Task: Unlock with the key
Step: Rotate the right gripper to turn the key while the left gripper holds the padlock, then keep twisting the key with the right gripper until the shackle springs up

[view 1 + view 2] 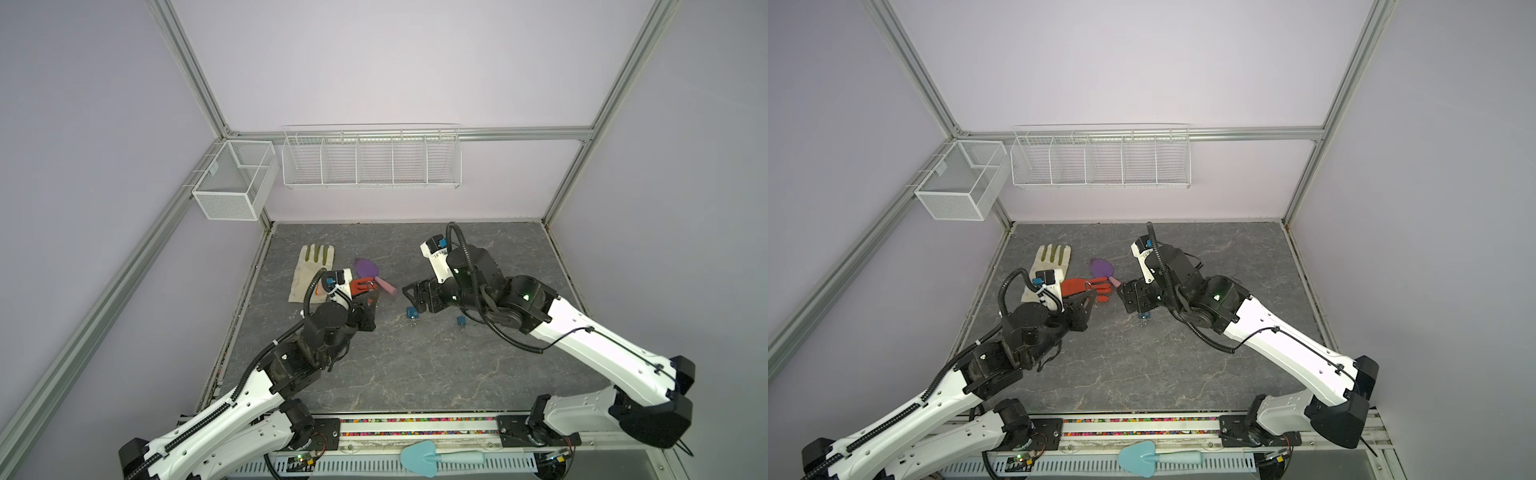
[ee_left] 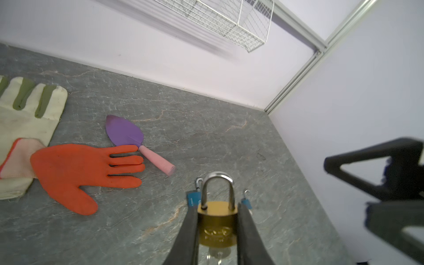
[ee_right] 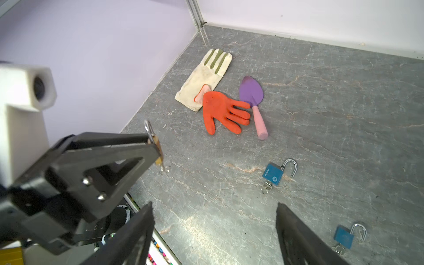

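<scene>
My left gripper [image 2: 217,206] is shut on a brass padlock [image 2: 217,226] and holds it above the table. Both legs of its steel shackle [image 2: 218,181] sit in the body. A silver key [image 2: 218,255] sticks out of the lock's underside. The right wrist view shows the same padlock [image 3: 158,150] side-on with the key [image 3: 164,168] hanging below it. My right gripper [image 3: 213,206] stands wide open with nothing between its fingers. In both top views it [image 1: 412,296] hangs to the right of the left gripper [image 1: 372,302], apart from the padlock.
Two blue padlocks [image 3: 273,174] [image 3: 344,236] with open shackles and keys lie on the grey table [image 3: 344,114]. An orange glove [image 3: 221,110], a cream glove [image 3: 206,75] and a purple trowel [image 3: 251,91] lie at the back left. Wire baskets [image 1: 370,160] hang on the wall.
</scene>
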{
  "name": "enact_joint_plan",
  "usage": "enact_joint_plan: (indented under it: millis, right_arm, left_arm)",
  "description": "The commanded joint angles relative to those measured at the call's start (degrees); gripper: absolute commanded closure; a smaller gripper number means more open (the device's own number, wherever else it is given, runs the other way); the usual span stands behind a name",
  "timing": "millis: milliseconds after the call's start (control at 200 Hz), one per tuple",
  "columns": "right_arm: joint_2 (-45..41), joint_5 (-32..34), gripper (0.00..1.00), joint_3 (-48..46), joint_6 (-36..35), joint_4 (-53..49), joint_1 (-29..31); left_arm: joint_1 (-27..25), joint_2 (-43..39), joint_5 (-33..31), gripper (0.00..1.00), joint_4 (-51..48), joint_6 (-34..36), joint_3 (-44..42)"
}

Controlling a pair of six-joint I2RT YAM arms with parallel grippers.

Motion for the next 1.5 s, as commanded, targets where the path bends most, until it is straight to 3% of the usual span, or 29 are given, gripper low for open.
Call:
enact_joint_plan:
  millis: [0,75,300,780,1015,1309,1494]
  right_arm:
    - [2.3,0.1,0.14,2.3,1.5,-5.5,-0.3]
    - [3.7,-0.7,0.14,3.8,2.6,-6.8,-0.3]
    - [7.9,-2.6,0.13,6.2,5.2,-7.7,-0.2]
    - [18.9,-1.6,0.13,14.8,8.2,-11.9,1.2]
    - [22.7,4.8,0.13,19.0,8.4,-15.7,1.9]
    - [26.8,10.1,0.13,24.7,8.4,-25.3,2.3]
    - [28.7,8.6,0.12,28.6,7.2,-27.7,2.3]
  left_arm:
    - [-2.6,-0.7,-2.3,1.0,8.8,11.3,-3.8]
    - [-5.3,-0.3,-5.8,1.0,14.7,15.4,-7.1]
    - [-6.7,1.5,-6.5,1.0,28.4,21.0,-14.8]
    - [-7.0,3.8,-5.3,1.0,33.5,22.4,-17.5]
    - [-7.0,3.5,-5.9,1.0,33.4,22.9,-17.6]
    - [-7.1,2.6,-3.9,1.0,34.1,27.1,-18.7]
    - [-7.2,2.0,-1.9,1.0,35.7,30.5,-19.9]
